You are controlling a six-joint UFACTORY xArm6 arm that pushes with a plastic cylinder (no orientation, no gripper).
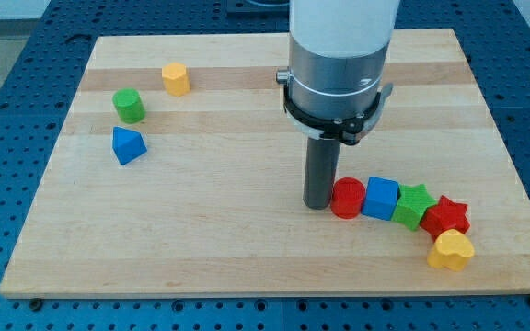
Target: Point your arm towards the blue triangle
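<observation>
The blue triangle (128,145) lies on the wooden board (247,239) at the view's left, below a green cylinder (129,106). My tip (317,204) rests on the board right of centre, far to the right of the blue triangle. It touches the left side of a red cylinder (347,198), the first in a curved row of blocks.
A yellow block (176,79) lies at the upper left. Right of the red cylinder run a blue cube (380,198), a green star (414,205), a red star (445,217) and a yellow heart (452,250). The arm's wide body (339,64) rises above the tip.
</observation>
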